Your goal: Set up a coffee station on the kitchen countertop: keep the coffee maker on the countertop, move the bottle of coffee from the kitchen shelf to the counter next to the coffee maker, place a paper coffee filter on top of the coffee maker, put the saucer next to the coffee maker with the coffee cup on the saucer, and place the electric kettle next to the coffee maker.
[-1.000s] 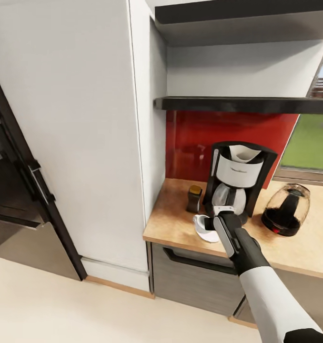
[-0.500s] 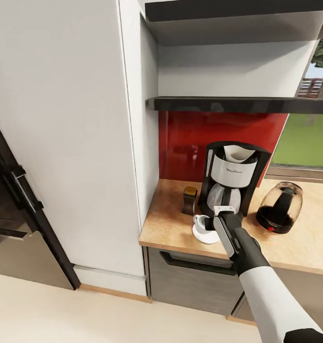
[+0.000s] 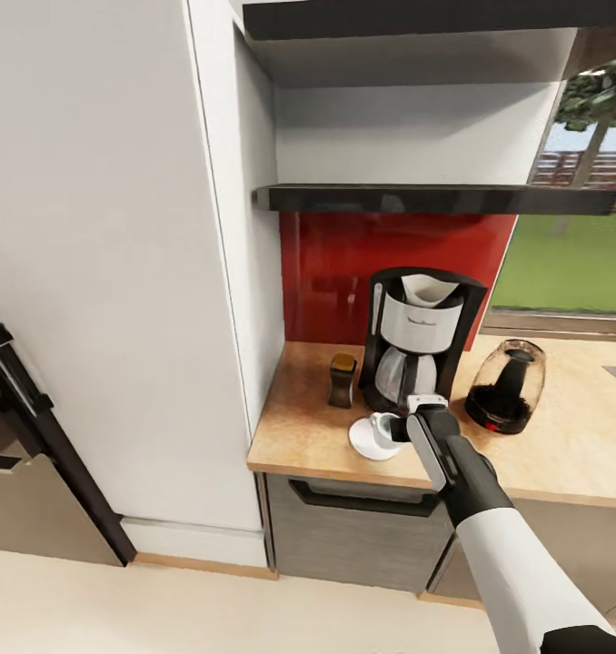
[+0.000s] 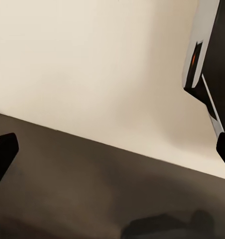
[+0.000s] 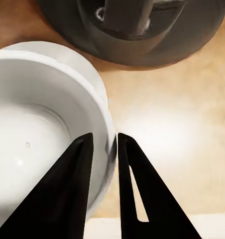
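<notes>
Right claw [image 5: 103,149] pinches the coffee cup [image 5: 38,129] rim.

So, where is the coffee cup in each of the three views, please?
Head view: coffee cup on the saucer, before the coffee maker.
Left wrist view: not in it.
Right wrist view: coffee cup, its wall between the right gripper fingers.
Shared landmark: the coffee maker's base.

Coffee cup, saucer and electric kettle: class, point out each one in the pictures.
coffee cup [image 3: 382,427], head view, on its white side wall.
saucer [image 3: 361,442], head view, on its bare rim.
electric kettle [image 3: 505,381], head view, on its glass body.
</notes>
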You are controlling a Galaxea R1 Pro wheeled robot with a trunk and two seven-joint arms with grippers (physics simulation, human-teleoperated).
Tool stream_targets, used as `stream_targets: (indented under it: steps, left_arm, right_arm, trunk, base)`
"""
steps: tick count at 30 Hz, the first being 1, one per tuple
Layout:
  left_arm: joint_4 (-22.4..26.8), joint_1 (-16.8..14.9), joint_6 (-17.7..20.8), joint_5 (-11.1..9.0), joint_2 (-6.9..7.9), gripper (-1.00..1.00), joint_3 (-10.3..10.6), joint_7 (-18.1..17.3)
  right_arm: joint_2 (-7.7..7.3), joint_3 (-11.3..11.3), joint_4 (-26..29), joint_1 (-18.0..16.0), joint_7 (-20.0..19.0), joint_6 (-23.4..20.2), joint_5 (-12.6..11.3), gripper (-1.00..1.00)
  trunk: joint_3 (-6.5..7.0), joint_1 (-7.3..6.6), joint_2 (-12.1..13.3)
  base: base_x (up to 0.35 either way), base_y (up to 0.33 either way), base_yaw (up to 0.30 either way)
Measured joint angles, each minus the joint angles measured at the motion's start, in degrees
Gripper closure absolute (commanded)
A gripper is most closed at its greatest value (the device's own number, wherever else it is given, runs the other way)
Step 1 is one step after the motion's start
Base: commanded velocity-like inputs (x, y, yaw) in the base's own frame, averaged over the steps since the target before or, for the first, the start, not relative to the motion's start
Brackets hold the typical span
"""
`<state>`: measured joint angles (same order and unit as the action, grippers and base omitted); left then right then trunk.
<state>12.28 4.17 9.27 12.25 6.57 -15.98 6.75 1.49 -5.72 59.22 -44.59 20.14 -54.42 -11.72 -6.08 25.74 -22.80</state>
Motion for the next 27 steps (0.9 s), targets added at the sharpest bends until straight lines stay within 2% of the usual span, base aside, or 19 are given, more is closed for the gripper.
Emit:
stream_targets:
  steps: [10, 15, 21, 27]
  left_arm:
    - [-0.04, 0.01, 0.00, 0.08, -0.02, -1.00, 0.08, -0.01]
    - [-0.17, 0.01, 0.01, 0.08, -0.02, -1.00, 0.22, 0.00]
    - [-0.34, 0.01, 0.00, 0.13, -0.02, -1.00, 0.30, -0.01]
    - [-0.39, 0.01, 0.00, 0.17, -0.02, -1.00, 0.33, -0.01]
  right_arm:
    - [-0.08, 0.00, -0.10, -0.01, 0.00, -0.01, 0.11, 1.00]
    - [-0.08, -0.01, -0.17, 0.00, -0.05, 0.03, 0.10, 1.00]
    - [-0.08, 0.00, -0.24, -0.01, -0.06, 0.03, 0.10, 1.00]
    - [-0.08, 0.01, -2.67, -0.01, -0.06, 0.10, 0.01, 1.00]
  trunk:
    - [0.00, 0.00, 0.00]
    - [0.00, -0.02, 0.00]
    - [0.00, 0.00, 0.00]
    - [0.00, 0.00, 0.00]
  base:
    - [0.069, 0.003, -0.048]
    - [0.184, 0.121, -0.001]
    - [0.043, 0.029, 0.000]
    - [0.005, 0.003, 0.000]
